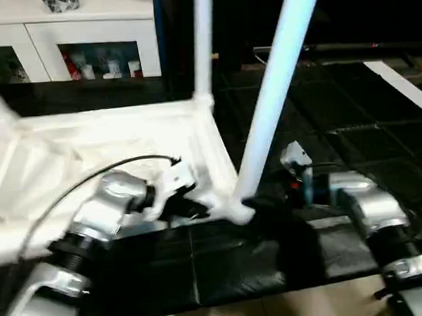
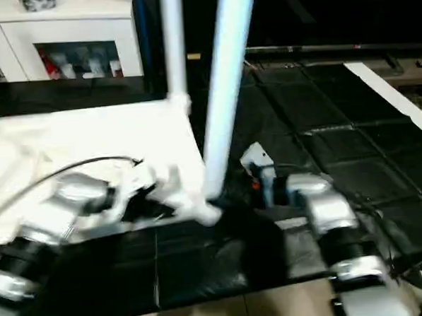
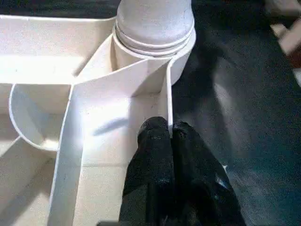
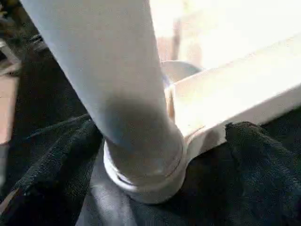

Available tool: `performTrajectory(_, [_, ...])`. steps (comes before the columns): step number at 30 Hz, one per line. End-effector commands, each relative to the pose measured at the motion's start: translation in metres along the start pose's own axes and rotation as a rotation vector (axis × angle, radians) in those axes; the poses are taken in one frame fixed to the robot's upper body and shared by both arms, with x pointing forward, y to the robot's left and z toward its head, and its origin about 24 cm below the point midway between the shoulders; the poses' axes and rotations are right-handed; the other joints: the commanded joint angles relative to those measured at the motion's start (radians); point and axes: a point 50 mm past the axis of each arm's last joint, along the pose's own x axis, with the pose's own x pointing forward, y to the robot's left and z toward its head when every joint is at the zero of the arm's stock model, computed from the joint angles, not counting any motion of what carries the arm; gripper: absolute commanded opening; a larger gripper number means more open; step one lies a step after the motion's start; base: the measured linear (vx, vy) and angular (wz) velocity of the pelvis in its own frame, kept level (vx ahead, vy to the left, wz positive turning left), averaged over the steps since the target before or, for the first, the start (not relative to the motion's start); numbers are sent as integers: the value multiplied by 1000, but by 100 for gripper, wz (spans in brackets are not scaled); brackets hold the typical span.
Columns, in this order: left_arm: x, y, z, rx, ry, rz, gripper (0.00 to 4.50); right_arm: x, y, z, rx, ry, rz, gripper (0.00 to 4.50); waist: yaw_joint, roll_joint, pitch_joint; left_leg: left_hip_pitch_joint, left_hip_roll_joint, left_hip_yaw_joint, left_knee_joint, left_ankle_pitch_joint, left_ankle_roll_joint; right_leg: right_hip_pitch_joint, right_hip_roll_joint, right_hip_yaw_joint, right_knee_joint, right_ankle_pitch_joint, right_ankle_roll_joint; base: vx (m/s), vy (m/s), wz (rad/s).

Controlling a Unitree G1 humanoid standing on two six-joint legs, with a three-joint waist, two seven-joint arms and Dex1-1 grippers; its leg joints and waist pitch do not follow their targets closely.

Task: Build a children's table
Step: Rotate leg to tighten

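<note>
The upright long white tubular leg [image 4: 117, 94] stands between the right pincer's [image 4: 155, 155] spread fingers; the left pincer [image 3: 170, 141] is closed beside the white ribbed plastic tabletop's [image 3: 94, 94] corner socket.

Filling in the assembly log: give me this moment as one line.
tabletop: upside down on black mat | near-corner leg: seated in socket | left gripper: shut on tabletop rib | right gripper: open around leg base

Readable text: none in any view.
Tabletop [image 1: 111, 145]: plain white ribbed plastic, no lettering or number.
Legs [image 1: 277, 76]: bare white tube, no label.
Cabinet [image 1: 84, 37]: coloured items behind the glass, too blurred to read.
Floor mat [image 1: 322, 117]: plain black, unmarked.
</note>
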Motion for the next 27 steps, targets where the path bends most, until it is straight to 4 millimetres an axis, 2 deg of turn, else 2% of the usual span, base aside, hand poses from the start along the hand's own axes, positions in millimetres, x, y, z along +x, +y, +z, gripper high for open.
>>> performTrajectory(1, [10, -6, 5, 59, 39, -116, 0, 0, 0, 10, -46, 2, 50, 446, -2, 10, -65, 4, 16, 7, -68, -181, 39, 61, -53, 51, -66, -198, -218, 0, 0, 0])
performTrajectory(4, [10, -8, 4, 73, 54, -143, 0, 2, 3, 11, -52, 3, 96, 412, 5, 10, -65, 5, 17, 7, -67, -180, 33, 60, -53, 51, -64, -193, -221, 0, 0, 0])
performTrajectory(5, [10, -8, 4, 79, 58, -148, 0, 3, 4, 11, -51, 4, 111, 409, 9, 4, -66, 5, 17, 7, -67, -175, 35, 61, -54, 51, -62, -193, -221, 0, 0, 0])
performTrajectory(13, [14, -9, 4, 101, 56, -166, 0, 17, 11, 9, -55, 27, 219, 332, 13, 4, -66, 3, 17, 6, -68, -170, 29, 60, -55, 51, -64, -212, -209, 0, 0, 0])
performTrajectory(15, [14, -9, 4, 103, 52, -165, 0, 19, 11, 10, -51, 24, 229, 325, 14, 3, -66, 4, 17, 6, -68, -169, 26, 60, -55, 51, -63, -211, -210, 0, 0, 0])
performTrajectory(17, [15, -9, 5, 105, 48, -164, 0, 20, 11, 10, -47, 21, 238, 294, 14, 2, -67, 3, 17, 6, -68, -164, 26, 61, -55, 51, -62, -203, -208, 0, 0, 0])
performTrajectory(19, [15, -9, 5, 106, 47, -163, 0, 20, 11, 10, -42, 20, 247, 288, 14, 0, -67, 1, 17, 6, -68, -162, 28, 62, -55, 51, -62, -204, -206, 0, 0, 0])
performTrajectory(20, [14, -8, 5, 105, 46, -161, 0, 20, 12, 10, -39, 20, 253, 285, 15, 3, -67, 2, 16, 6, -67, -163, 29, 61, -56, 51, -62, -210, -204, 0, 0, 0])
performTrajectory(24, [14, -8, 4, 105, 44, -156, 0, 20, 12, 10, -36, 19, 260, 245, 16, 1, -67, 2, 17, 6, -67, -157, 28, 61, -55, 51, -62, -206, -202, 0, 0, 0])
performTrajectory(27, [14, -7, 4, 102, 41, -149, 0, 20, 12, 10, -32, 19, 264, 240, 16, 0, -66, 2, 16, 6, -68, -162, 28, 61, -55, 51, -63, -213, -201, 0, 0, 0])
